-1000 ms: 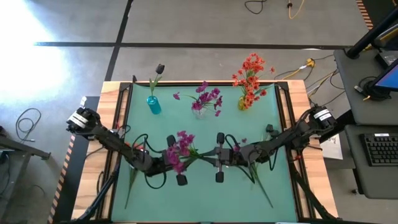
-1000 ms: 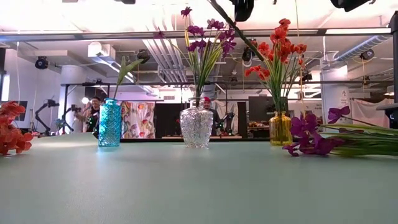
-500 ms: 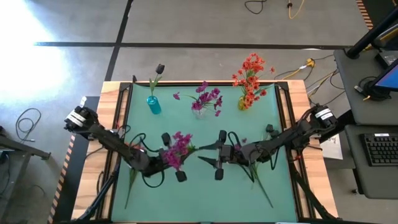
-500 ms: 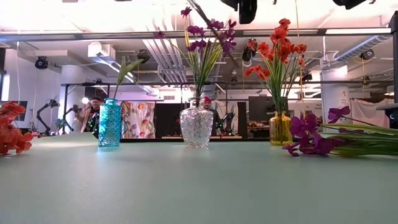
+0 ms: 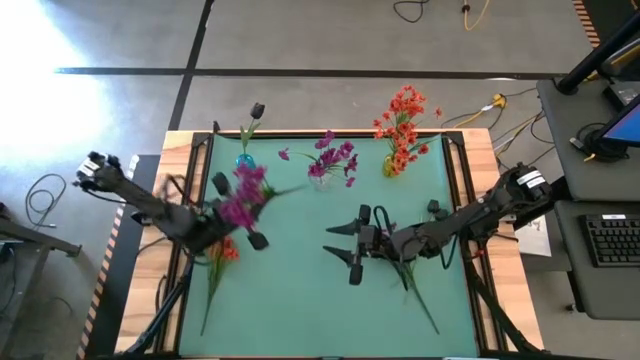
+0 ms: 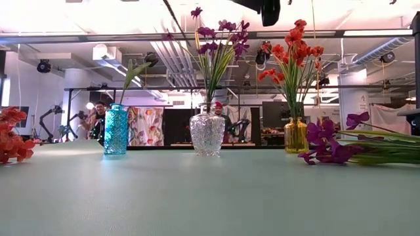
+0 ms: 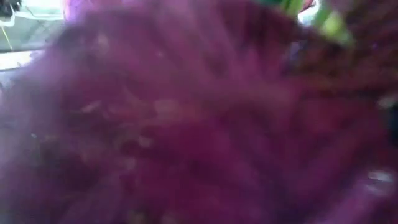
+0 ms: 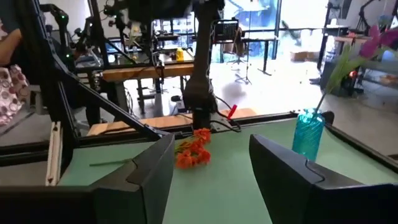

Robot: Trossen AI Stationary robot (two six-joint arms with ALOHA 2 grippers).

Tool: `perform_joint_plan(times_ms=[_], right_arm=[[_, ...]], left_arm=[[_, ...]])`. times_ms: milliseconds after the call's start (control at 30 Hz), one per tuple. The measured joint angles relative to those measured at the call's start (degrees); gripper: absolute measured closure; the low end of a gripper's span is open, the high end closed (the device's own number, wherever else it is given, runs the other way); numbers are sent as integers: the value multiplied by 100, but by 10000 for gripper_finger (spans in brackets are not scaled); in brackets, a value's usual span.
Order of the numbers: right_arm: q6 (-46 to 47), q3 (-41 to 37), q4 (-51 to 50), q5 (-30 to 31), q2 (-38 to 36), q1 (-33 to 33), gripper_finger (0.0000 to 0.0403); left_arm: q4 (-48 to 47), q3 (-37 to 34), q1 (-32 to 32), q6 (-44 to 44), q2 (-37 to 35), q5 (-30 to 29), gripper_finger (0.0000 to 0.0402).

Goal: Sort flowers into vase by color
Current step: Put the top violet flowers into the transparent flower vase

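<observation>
In the high view, the left gripper (image 5: 238, 212) is in the left half of the frame, above the green table (image 5: 300, 300), and its jaws are clamped on a magenta flower (image 5: 243, 193) whose blossoms appear just below the blue vase (image 5: 247, 167). In the left wrist view this magenta flower (image 7: 199, 118) fills nearly the whole frame as a blur. The right gripper (image 5: 345, 245) is near the centre of the frame, with its jaws apart and nothing between them. Along the upper edge of the table stand three vases: the blue vase with a dark bud (image 5: 257, 110), the clear vase (image 5: 319, 176) with magenta flowers, and the yellow vase (image 5: 390, 166) with orange-red flowers (image 5: 404, 125). An orange-red flower (image 5: 225, 250) lies on the table at lower left, beside the left arm. More stems (image 5: 415, 290) lie under the right arm, at lower right.
</observation>
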Motion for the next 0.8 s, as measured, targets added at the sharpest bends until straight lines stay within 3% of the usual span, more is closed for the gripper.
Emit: perform_joint_plan(times_ms=[100, 233, 500, 800], right_arm=[[122, 0, -79, -1, 12, 0, 202], [184, 0, -99, 2, 13, -10, 202], [216, 0, -112, 6, 15, -76, 202], [358, 2, -259, 6, 18, -84, 202]], left_arm=[[-783, 290, 151, 271, -437, 113, 398], [-1570, 857, 693, 459, -821, 759, 398], [-2864, 1710, 2882, 353, -708, 3106, 398], [-3232, 1606, 5468, -665, -108, 6372, 398]])
